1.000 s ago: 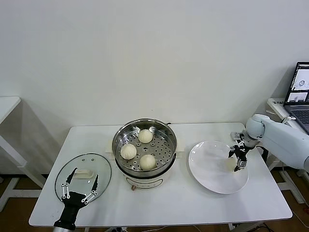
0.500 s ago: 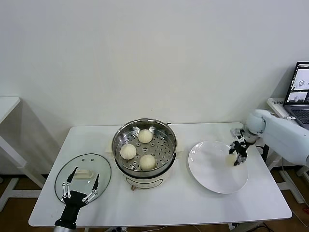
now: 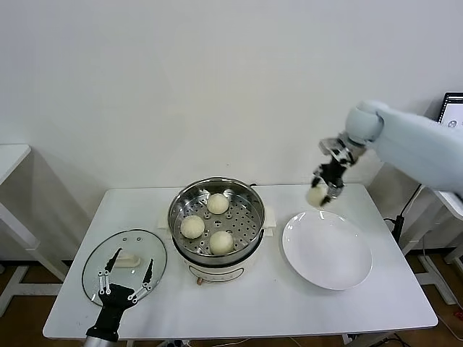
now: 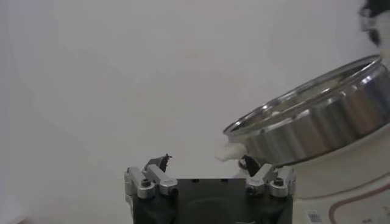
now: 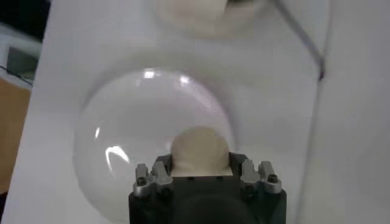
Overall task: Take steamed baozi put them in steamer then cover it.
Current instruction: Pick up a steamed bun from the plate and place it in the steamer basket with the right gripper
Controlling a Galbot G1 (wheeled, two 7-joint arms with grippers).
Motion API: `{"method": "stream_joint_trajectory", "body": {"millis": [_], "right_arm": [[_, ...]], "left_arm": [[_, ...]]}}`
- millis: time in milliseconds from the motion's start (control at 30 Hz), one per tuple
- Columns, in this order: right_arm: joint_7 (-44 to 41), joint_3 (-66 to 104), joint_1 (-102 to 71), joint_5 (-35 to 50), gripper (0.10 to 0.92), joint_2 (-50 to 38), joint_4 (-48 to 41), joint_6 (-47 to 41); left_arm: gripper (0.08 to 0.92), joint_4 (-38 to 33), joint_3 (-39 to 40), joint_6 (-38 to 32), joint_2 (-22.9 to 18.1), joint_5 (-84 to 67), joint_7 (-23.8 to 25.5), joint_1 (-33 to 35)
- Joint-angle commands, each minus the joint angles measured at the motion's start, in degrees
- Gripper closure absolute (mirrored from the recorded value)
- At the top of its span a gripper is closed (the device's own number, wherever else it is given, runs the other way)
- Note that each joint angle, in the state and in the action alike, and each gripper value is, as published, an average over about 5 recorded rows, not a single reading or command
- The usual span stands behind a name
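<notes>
The steel steamer [image 3: 217, 217] stands mid-table on its cream pot base, and its wall also shows in the left wrist view [image 4: 317, 125]. Three baozi [image 3: 218, 203] lie inside it. My right gripper [image 3: 323, 189] is shut on the fourth baozi [image 3: 315, 195] and holds it in the air above the far left rim of the white plate [image 3: 327, 249]; the right wrist view shows the bun [image 5: 201, 149] between the jaws. The glass cover [image 3: 124, 264] with its cream handle lies flat at the table's front left. My left gripper [image 3: 127, 282] is open and held high above the table, pointing roughly level.
The table's front edge runs just below the cover and plate. A second white table is at the far left, and a laptop's corner [image 3: 454, 108] shows at the far right. A black cable hangs off the table's right side.
My right gripper has lifted the baozi off the plate and carried it up and to the left, towards the steamer. The left gripper has barely moved.
</notes>
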Motion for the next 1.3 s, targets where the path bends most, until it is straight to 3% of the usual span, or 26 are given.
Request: {"method": "stream_joint_trajectory", "body": {"millis": [33,433,1300], "right_arm": [[1.0,-6.7,10.2,15.3,0.384,10.5,6.9,-5.9],[8.5,-9.0,3.1,12.3,0.389,17.9,5.4,-8.7],[10.3,-9.2,-3.8,4.0,0.382,22.5,-0.9,-7.6]], "left_arm": [[0.177,0.1,0.1,0.1,0.0,0.0,-0.1,-0.3],[0.177,0.4,-0.1,0.0,0.1,-0.2,-0.2,-0.5],[0.177,0.3,-0.7,-0.3,-0.2,-0.2,-0.3,-0.2]]}}
